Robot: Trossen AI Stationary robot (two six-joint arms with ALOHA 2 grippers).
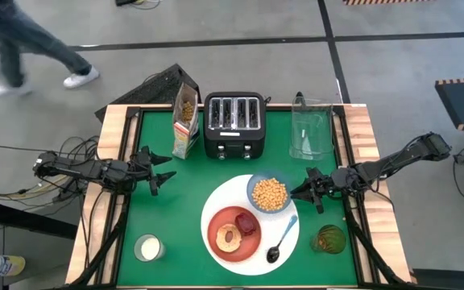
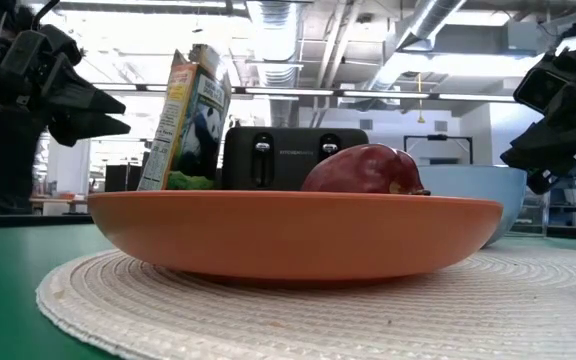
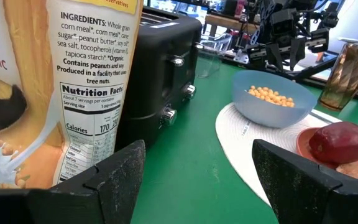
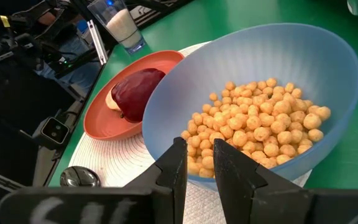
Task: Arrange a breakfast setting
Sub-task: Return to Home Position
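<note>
The white mat (image 1: 216, 205) lies on the green table (image 1: 159, 209), in the middle of the near side; the red plate (image 1: 218, 221) sits on the mat; the bagel (image 1: 230, 238) lies flat on the red plate, and the dark red piece (image 1: 246, 223) lies on the same plate, touching the bagel; the blue bowl (image 4: 166, 106) stands on the far edge of the mat, just beside the red plate, and it holds yellow cereal (image 1: 270, 194); the spoon (image 1: 281, 240) lies on the mat to the right of the red plate, its blue handle pointing toward the bowl.

The left gripper (image 1: 170, 167) hangs over the left side of the table, near the cereal box (image 1: 186, 119) and well apart from the mat; its jaws are spread wide and hold nothing.

The right gripper (image 1: 295, 192) hangs just beside the bowl, on its right; its jaws are almost together, with only a thin gap, and hold nothing.

A black toaster (image 1: 234, 123) stands at the back, between the cereal box and a clear jug (image 1: 310, 129); a glass of milk (image 1: 147, 247) stands left of the mat; a green glass (image 1: 329, 239) stands right of it.
</note>
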